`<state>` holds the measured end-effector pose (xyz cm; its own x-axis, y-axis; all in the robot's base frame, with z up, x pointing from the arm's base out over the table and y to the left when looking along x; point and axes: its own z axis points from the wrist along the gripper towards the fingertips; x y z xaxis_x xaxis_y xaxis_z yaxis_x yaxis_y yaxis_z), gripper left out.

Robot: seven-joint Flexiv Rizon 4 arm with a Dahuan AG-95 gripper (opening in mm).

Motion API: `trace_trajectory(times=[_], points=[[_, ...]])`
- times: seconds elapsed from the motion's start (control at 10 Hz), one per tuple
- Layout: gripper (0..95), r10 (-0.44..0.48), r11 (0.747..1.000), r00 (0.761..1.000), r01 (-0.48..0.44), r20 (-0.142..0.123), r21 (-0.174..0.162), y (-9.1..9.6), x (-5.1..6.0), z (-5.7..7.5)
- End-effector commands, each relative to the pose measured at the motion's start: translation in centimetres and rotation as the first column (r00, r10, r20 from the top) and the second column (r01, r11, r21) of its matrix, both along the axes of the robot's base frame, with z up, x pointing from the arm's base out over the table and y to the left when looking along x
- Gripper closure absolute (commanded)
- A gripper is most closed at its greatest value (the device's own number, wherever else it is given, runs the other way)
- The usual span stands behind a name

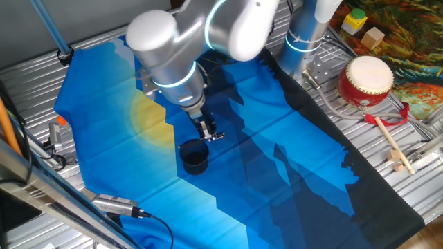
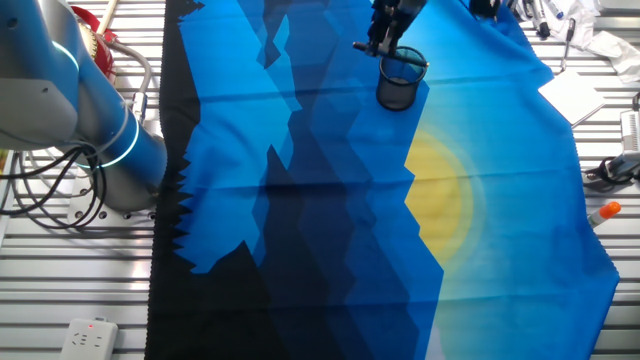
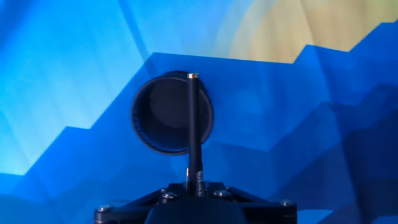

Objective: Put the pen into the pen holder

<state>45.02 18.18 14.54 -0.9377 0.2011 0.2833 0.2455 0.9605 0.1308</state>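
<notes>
Across the middle of both fixed views lies the blue-and-yellow cloth point(image 1: 263, 166), spread over the ribbed metal surface point(image 1: 387, 200). Arm point(image 1: 180, 48) reaches down from upper centre of one fixed view, wrist pointing at the cloth.

Upper right of that view, off the cloth: red-and-white drum point(image 1: 365, 81), with a wooden drumstick point(image 1: 391, 144) just below it. Not part of this job.

Pen holder point(image 1: 194, 156): small dark cup, upright on the cloth, just left of frame centre; in the other fixed view it sits near the top edge point(image 2: 400, 78). Mouth open, inside looks dark; contents cannot be made out.

Pincer point(image 1: 210, 133) hangs just above and beside the cup's rim. Hand view shows it clamped on the pen point(image 3: 194, 127), which juts straight out from between the jaws with its tip lying over the cup's mouth point(image 3: 173, 112), toward the right side of the opening.

Step in hand, as I judge it: pen carried, now being lined up over the holder. Not yet inside.

Next move calls for tilting the pen from level to upright, tip down, then a straight descent so the tip clears the rim, and release only once the tip is well below the rim. Risk: catching the rim and tipping the light cup.
</notes>
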Motion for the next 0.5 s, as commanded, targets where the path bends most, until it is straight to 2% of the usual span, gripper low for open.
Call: trace_trajectory(times=[0.1, 0.3, 0.4, 0.5], points=[[95.0, 0.017, 0.998, 0.998, -0.014, -0.067, 0.056, -0.18, -0.01, -0.17], [95.0, 0.03, 0.997, 0.994, -0.022, -0.107, 0.076, -0.22, -0.04, -0.24], [95.0, 0.032, 0.997, 0.993, -0.023, -0.113, 0.079, -0.25, -0.06, -0.26], [95.0, 0.037, 0.995, 0.992, -0.025, -0.121, 0.096, -0.38, -0.11, -0.34]])
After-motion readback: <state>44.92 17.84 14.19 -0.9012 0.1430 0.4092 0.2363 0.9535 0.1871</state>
